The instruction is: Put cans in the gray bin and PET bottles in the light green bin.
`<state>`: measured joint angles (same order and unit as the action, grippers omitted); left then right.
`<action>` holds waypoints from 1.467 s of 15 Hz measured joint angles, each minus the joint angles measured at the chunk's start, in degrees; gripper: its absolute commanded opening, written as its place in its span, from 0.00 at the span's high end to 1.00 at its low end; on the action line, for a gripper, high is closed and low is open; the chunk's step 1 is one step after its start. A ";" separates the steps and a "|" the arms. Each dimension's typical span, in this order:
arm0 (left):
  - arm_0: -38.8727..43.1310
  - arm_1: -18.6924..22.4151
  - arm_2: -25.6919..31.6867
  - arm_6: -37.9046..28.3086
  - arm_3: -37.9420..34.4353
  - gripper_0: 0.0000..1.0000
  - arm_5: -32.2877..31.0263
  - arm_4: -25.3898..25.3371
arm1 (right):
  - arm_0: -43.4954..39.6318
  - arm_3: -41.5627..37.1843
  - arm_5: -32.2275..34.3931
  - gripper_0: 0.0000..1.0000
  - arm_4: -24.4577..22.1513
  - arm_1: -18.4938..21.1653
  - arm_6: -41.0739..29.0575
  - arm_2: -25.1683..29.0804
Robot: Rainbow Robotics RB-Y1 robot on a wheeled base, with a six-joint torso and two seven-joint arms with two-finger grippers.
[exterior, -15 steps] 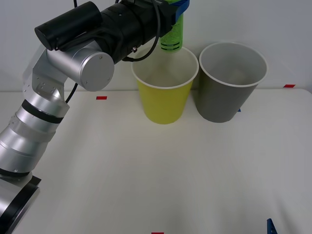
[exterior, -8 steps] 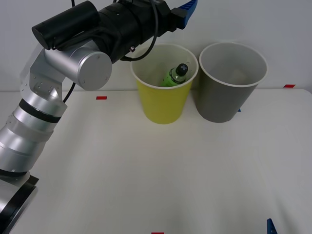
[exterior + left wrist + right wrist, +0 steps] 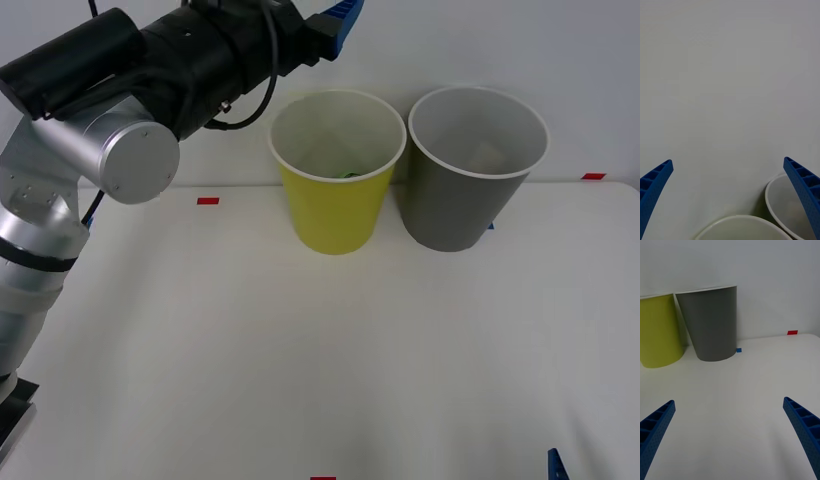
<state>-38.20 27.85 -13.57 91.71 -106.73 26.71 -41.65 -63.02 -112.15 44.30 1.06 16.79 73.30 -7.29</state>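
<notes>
Landmark: the light green bin (image 3: 337,170), a round tapered yellow-green container with a white rim, standing upright on the white counter (image 3: 300,360) near the back wall.

Left tool (image 3: 730,202): held in the air above the light green bin and to its left, near the wall. Its two blue ribbed fingers (image 3: 655,187) stand wide apart with nothing between them. In the front view one blue fingertip of it shows at the end of the dark forearm (image 3: 337,20).

PET bottle (image 3: 349,176): inside the light green bin, low down; from the front a small green sliver shows just over the near rim. It lies below the left tool and to its right, not touching it.

Gray bin (image 3: 472,165): just to the right of the light green bin, upright, their rims close together; whether they touch cannot be told. Something pale lies inside it, too faint to name.

Right tool (image 3: 730,435): low over the counter, in front of the light green bin and well to its right, well apart from both bins. Its blue fingers are spread wide and hold nothing.

Count: two bins, one light green and one gray; one green bottle; two tools, both spread and empty.

Markers: small red tape pieces (image 3: 208,200) on the counter left and right of the bins, and a blue one (image 3: 738,350) at the gray bin's foot.
</notes>
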 measured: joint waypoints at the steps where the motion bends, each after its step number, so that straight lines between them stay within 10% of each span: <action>1: 1.56 0.76 0.54 0.08 -1.52 0.00 0.00 0.00 | 0.00 0.00 0.00 0.00 0.00 0.00 0.00 0.00; 12: 26.53 8.14 9.45 -0.13 -22.22 0.00 2.33 -0.43 | 0.00 0.00 0.00 0.00 0.00 0.00 0.00 0.00; 22: 45.00 6.75 18.57 0.76 -34.32 0.00 2.84 -1.12 | 0.00 0.00 0.00 0.00 0.00 0.00 0.00 0.00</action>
<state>6.80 34.60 5.00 92.47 -141.05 29.54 -42.77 -63.02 -112.15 44.30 1.05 16.79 73.30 -7.30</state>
